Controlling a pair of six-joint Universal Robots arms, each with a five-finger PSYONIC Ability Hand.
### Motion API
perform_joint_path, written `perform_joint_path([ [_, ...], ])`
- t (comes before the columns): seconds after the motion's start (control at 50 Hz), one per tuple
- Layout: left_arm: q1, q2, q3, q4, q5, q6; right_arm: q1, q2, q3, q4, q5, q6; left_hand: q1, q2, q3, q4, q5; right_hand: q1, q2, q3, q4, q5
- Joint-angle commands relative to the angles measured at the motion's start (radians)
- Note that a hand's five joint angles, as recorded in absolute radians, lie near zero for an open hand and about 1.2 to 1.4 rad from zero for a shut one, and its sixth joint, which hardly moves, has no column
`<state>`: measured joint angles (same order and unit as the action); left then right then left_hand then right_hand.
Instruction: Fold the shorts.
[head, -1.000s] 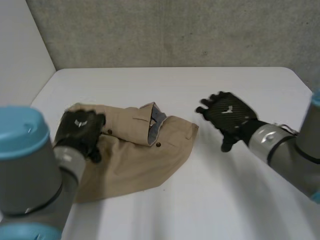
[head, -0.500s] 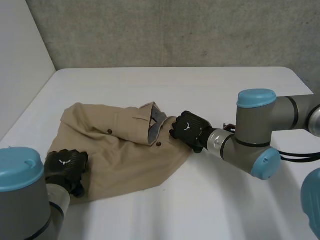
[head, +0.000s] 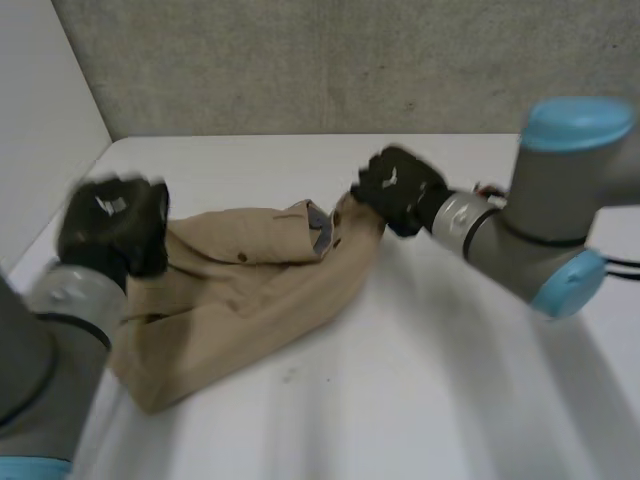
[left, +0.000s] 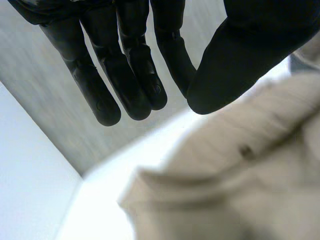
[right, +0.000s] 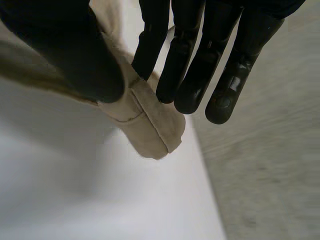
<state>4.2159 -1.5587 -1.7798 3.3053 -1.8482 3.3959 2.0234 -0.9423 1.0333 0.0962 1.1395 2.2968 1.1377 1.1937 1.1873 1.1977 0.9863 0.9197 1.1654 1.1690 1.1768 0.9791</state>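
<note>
- See the right hand (head: 398, 185) pinching the shorts' (head: 250, 290) far-right corner.
- Your left hand (head: 110, 222), fingers straight and empty, hovers over their left edge.
- Long axis: near-left to far-right.

Left arm (head: 45, 350) low at near left, forearm rising to wrist. Left hand (head: 112, 225) raised, back toward camera. In left wrist view its fingers (left: 127, 75) are straight and close together, thumb tip meeting the index finger, nothing between. Right arm (head: 545, 225) reaches in from right. Right hand (head: 398, 188) knuckles up, thumb and fingers pinching corner of shorts (right: 150, 125).
</note>
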Motion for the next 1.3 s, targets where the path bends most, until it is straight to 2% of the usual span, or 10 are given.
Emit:
perform_joint_path([
  [0.02, 0.003, 0.192, 0.112, -0.038, 0.073, -0.006, -0.037, -0.228, 0.022, 0.100, 0.002, 0.142, 0.259, 0.203, 0.209, 0.199, 0.235, 0.477, 0.231, 0.227, 0.219, 0.243],
  [0.1, 0.000, 0.226, 0.097, -0.046, 0.124, -0.015, -0.052, -0.289, 0.037, 0.129, 0.008, 0.188, 0.259, 0.203, 0.209, 0.199, 0.235, 0.477, 0.231, 0.227, 0.219, 0.243],
  [0.16, -0.019, 0.198, 0.027, -0.084, 0.130, -0.020, -0.057, -0.296, 0.074, 0.167, 0.016, 0.202, -0.395, -0.451, -0.445, -0.455, -0.419, 0.477, 0.231, 0.227, 0.219, 0.243],
  [0.24, -0.062, 0.077, -0.056, -0.110, 0.130, -0.065, -0.051, -0.286, 0.146, 0.174, 0.051, 0.205, -0.583, -0.639, -0.633, -0.643, -0.606, 0.477, 0.231, 0.227, 0.219, 0.243],
  [0.38, -0.117, -0.096, -0.133, -0.116, 0.141, -0.165, -0.048, -0.236, 0.192, 0.143, 0.209, 0.191, -0.601, -0.657, -0.651, -0.661, -0.624, 0.477, 0.231, 0.227, 0.219, 0.243],
  [0.58, -0.123, -0.176, -0.135, -0.090, 0.138, -0.165, -0.054, -0.239, 0.290, 0.083, 0.213, 0.194, -0.651, -0.707, -0.701, -0.711, -0.674, 0.477, 0.231, 0.227, 0.219, 0.243],
  [0.8, -0.177, -0.330, -0.084, -0.067, 0.130, -0.161, -0.057, -0.256, 0.349, 0.050, 0.213, 0.200, -0.593, -0.649, -0.642, -0.653, -0.616, 0.477, 0.231, 0.227, 0.219, 0.243],
  [1.0, -0.195, -0.334, -0.069, -0.072, 0.126, -0.130, -0.061, -0.277, 0.352, 0.048, 0.215, 0.200, 0.258, 0.202, 0.208, 0.198, 0.235, 0.477, 0.231, 0.227, 0.219, 0.243],
  [1.08, -0.194, -0.319, -0.061, -0.073, 0.121, -0.084, -0.061, -0.288, 0.349, 0.050, 0.212, 0.200, 0.259, 0.203, 0.209, 0.199, 0.235, 0.477, 0.231, 0.227, 0.219, 0.243],
  [1.3, -0.178, 0.108, 0.048, -0.142, 0.076, -0.009, -0.065, -0.487, 0.314, 0.184, 0.203, 0.197, 0.259, 0.203, 0.209, 0.199, 0.235, 0.477, 0.231, 0.227, 0.219, 0.243],
])
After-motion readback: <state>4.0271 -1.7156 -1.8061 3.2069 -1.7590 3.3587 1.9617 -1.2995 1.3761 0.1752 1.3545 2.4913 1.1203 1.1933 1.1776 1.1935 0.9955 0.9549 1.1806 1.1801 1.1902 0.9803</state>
